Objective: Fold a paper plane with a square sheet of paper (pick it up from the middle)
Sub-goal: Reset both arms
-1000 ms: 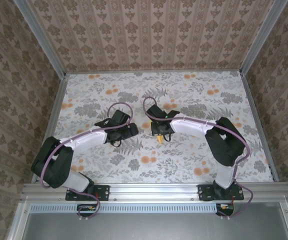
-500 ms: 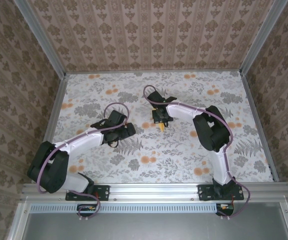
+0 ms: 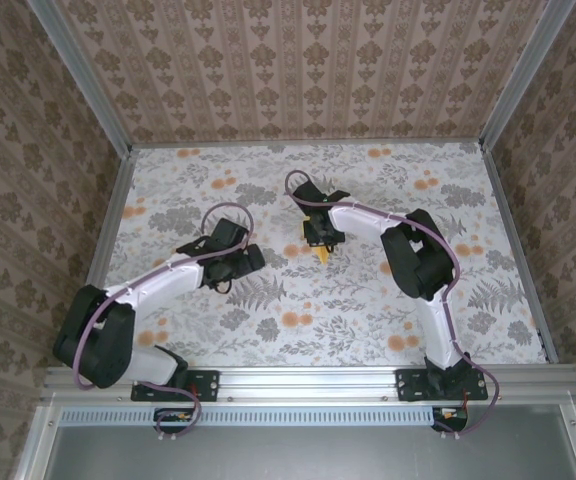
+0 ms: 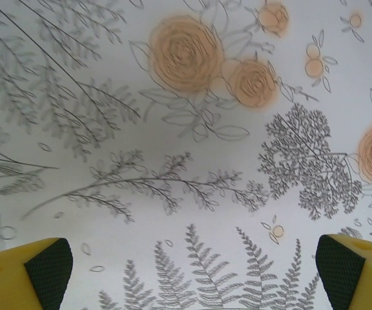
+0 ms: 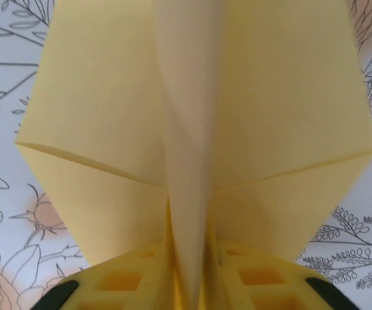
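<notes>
The paper plane (image 5: 102,97) is a pale-yellow folded dart, its wings spreading left and right of a centre keel. My right gripper (image 5: 191,261) is opening around that keel, a yellow finger (image 5: 128,278) on each side. In the top view the plane (image 3: 323,254) shows as a small yellow tip under the right gripper (image 3: 319,240), a little beyond mid-table. My left gripper (image 3: 250,258) hovers left of it, apart from the plane. It stands wide open (image 4: 196,274) over bare cloth, its fingertips (image 4: 44,266) at the frame's bottom corners.
A floral tablecloth (image 3: 388,300) with orange blotches and grey ferns covers the table. Patterned walls and aluminium rails (image 3: 108,220) close it on three sides. The right arm's elbow (image 3: 418,255) rises right of the plane.
The right arm has carried the plane away from the near edge, toward the back of the table. The left gripper has drawn slightly to the left, staying open.
</notes>
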`<act>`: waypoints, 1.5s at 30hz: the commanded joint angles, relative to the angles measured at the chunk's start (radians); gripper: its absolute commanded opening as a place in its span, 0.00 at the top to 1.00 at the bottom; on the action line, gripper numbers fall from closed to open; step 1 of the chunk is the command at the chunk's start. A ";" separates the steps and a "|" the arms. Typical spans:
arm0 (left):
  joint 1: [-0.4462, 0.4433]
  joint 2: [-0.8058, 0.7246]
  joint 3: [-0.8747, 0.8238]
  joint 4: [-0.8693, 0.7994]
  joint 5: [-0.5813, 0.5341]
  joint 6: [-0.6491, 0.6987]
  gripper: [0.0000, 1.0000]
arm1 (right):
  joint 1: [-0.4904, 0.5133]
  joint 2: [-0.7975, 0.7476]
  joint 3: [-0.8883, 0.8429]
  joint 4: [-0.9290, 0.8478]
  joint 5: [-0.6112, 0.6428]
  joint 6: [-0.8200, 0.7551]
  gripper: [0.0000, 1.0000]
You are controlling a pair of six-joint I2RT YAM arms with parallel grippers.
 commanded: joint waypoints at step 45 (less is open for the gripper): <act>0.601 -0.089 -0.473 1.201 0.036 0.860 0.00 | -0.518 -0.764 -1.115 1.275 0.179 -0.470 0.00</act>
